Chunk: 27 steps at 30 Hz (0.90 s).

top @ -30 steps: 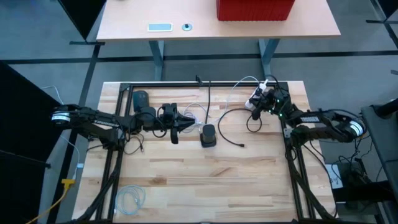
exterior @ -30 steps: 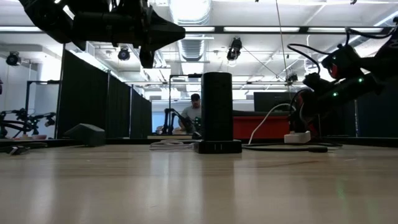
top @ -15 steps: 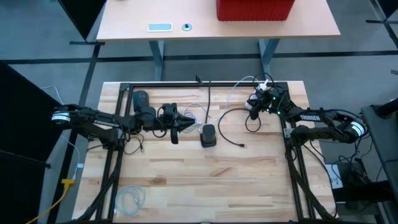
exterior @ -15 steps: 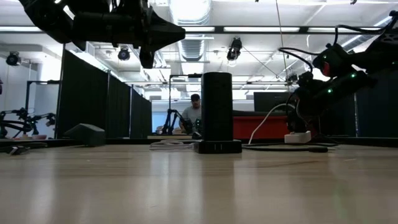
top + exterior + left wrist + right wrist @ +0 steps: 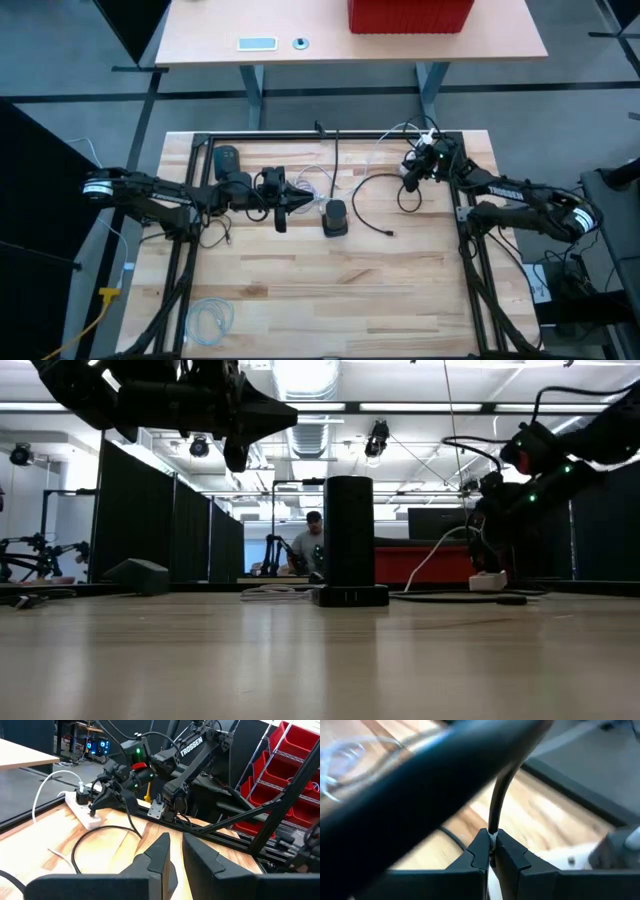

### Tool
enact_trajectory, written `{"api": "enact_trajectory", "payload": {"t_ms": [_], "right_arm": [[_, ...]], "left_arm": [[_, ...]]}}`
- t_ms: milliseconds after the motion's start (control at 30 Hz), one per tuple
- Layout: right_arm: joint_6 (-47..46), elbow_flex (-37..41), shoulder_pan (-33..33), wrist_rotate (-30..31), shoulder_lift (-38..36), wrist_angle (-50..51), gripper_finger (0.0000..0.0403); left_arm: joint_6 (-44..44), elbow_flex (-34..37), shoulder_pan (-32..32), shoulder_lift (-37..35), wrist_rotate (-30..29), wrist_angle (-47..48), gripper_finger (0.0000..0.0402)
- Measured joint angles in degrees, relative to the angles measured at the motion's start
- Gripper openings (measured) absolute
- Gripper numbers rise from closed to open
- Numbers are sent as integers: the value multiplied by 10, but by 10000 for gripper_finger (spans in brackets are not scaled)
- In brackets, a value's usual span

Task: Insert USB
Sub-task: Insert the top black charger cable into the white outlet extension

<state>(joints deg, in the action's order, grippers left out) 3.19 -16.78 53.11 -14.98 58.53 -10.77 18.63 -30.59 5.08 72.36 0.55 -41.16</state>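
On the left of the light wooden slatted table (image 5: 330,290), the left gripper (image 5: 300,200) hangs above the boards, its two dark fingers (image 5: 162,855) drawn near together with a narrow gap between them and nothing seen in that gap. Just beside its tips, toward the middle of the table, stands the upright black cylindrical charging hub (image 5: 335,217) on its flat black base; in the low view the hub (image 5: 349,540) rises from the tabletop with a row of ports along the foot. A loose white cable (image 5: 312,183) lies coiled behind the gripper.

From near the hub, the thin black USB cable (image 5: 372,205) curves across the boards in a loop, with one free end lying on the wood right of the hub, well apart from the left gripper. The other end rises to the right gripper (image 5: 410,178), whose fingers (image 5: 482,851) are pressed together, pinching the black cable (image 5: 496,805) just above the tips. Just beside that gripper, at the far right of the table, lies the white power strip (image 5: 86,812).

White lettering on the right arm (image 5: 192,747) reads "TROSSEN".
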Motion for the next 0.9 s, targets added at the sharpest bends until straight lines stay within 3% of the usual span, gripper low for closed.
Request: {"api": "enact_trajectory", "payload": {"t_ms": [233, 533, 700, 900], "right_arm": [[5, -46, -9, -16, -60, 89, 3], [-73, -143, -66, -178, -109, 87, 3], [-90, -251, -136, -250, -111, 92, 3], [-113, -382, -247, -283, -58, 90, 3]], "left_arm": [[-1, 0, 0, -1, 0, -2, 39], [22, -32, 0, -2, 4, -41, 39], [76, -101, 0, 0, 95, -19, 39], [107, -235, -1, 50, 202, 64, 100]]}}
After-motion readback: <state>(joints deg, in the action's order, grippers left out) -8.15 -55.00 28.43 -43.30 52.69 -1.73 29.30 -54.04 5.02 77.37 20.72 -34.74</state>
